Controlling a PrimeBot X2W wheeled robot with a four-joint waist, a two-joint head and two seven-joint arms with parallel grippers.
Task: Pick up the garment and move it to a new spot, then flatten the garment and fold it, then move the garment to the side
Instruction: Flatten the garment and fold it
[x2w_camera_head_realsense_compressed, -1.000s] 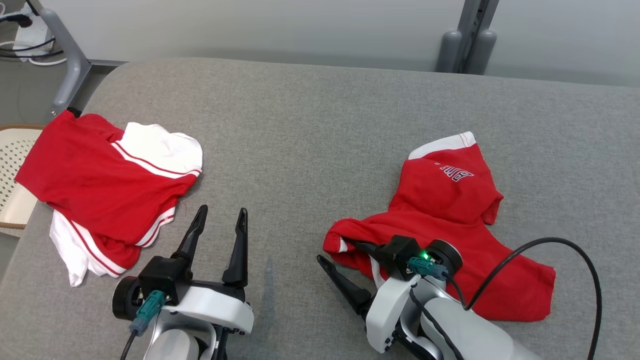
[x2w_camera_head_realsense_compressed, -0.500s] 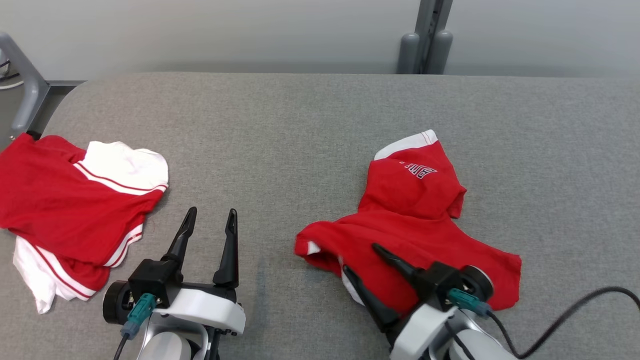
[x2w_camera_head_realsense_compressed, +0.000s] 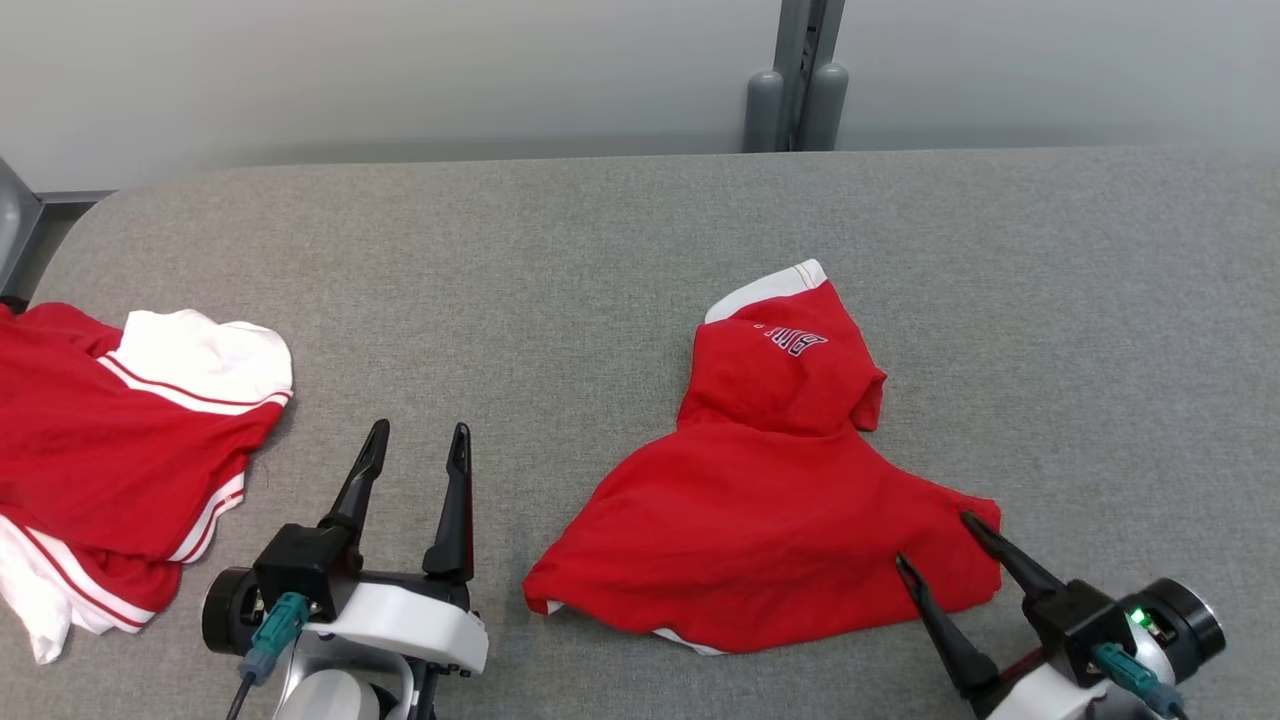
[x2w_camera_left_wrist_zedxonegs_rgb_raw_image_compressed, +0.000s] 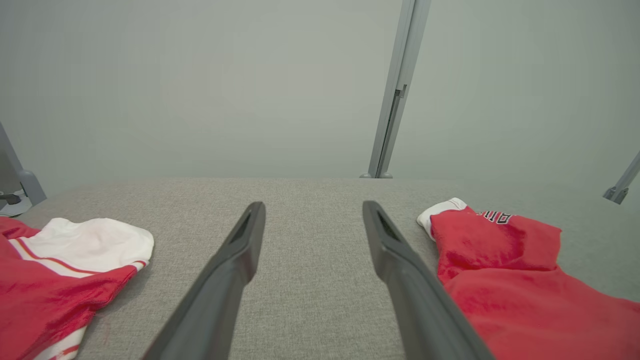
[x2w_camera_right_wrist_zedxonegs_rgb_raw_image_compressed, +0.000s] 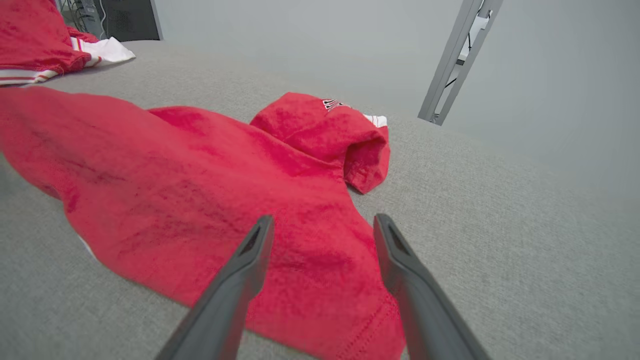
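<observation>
Looking down at the grey desk (x2w_camera_head_realsense_compressed: 560, 260), you find the red garment (x2w_camera_head_realsense_compressed: 770, 520) lying near the desk's middle, a little into its right half, spread loosely and not yet folded. One part of it is bunched toward the desk's far edge, with a white band (x2w_camera_head_realsense_compressed: 765, 292) at its end and white lettering (x2w_camera_head_realsense_compressed: 797, 342) just beside that band. A little white trim peeks out under the hem that faces the desk's near edge. Your right jaws stand wide apart over the garment's corner at the desk's near right, with nothing between them. One of the long dark fingers (x2w_camera_head_realsense_compressed: 1000, 553) points across the red cloth, and you cannot tell whether the tips touch it. Your left jaws are also apart and hold nothing; they sit over bare desk by its near edge, left of the middle. A second garment, the red-and-white garment (x2w_camera_head_realsense_compressed: 110, 440), lies crumpled at the desk's left edge. A grey post (x2w_camera_head_realsense_compressed: 795, 90) rises behind the desk's far edge
</observation>
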